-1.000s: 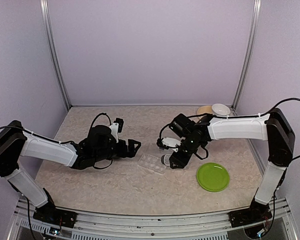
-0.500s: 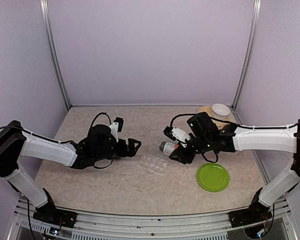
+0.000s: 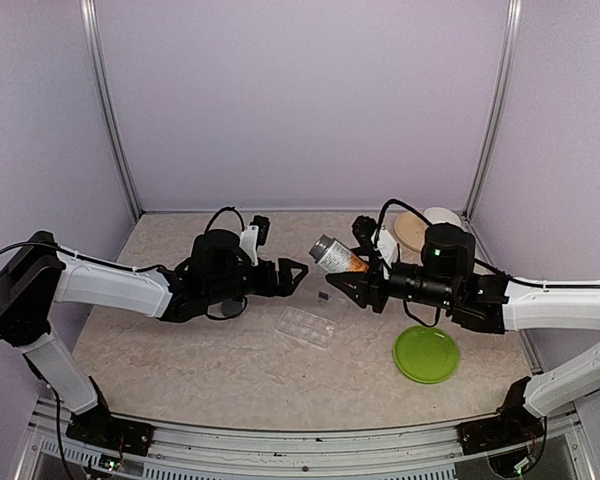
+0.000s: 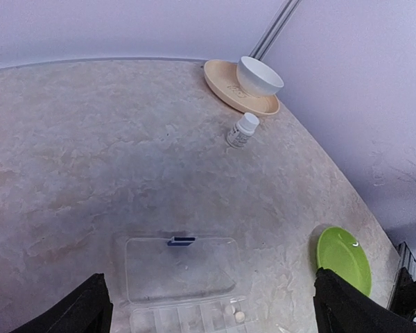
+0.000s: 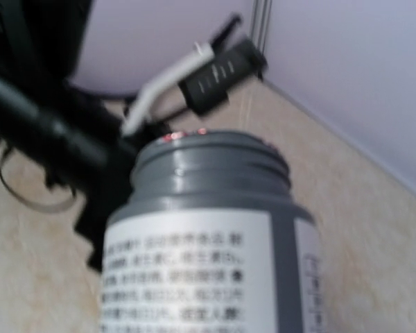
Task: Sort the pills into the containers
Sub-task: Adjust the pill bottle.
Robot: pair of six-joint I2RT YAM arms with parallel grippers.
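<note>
Left jaws: the left gripper (image 3: 292,277) is spread wide and holds nothing; its black fingers (image 4: 83,311) frame the lower corners of the left wrist view.
Right jaws: the right gripper (image 3: 352,270) is clamped on the amber bottle (image 3: 336,257); the bottle is held tilted off the table, its grey top towards the left arm.
Bottle: a ridged grey top and a white printed label are seen, blurred, in the right wrist view.
Containers: the pill organiser (image 4: 187,295) is clear, flat plastic with small square cells; it lies on the table between the two grippers, its lid folded open, a small dark mark at the lid's far edge; one pale pill (image 4: 239,316) sits in a cell.
Far corner: a white bowl (image 4: 258,75) is set on a tan plate (image 4: 225,83); a small white bottle (image 4: 243,130) stands just beside them.
Near right: a round green plate (image 4: 343,253) lies flat.
Surface: the table (image 4: 90,139) is beige and mottled like stone.
Room: pale lilac walls (image 3: 300,100) are joined by metal corner posts (image 3: 110,110).
</note>
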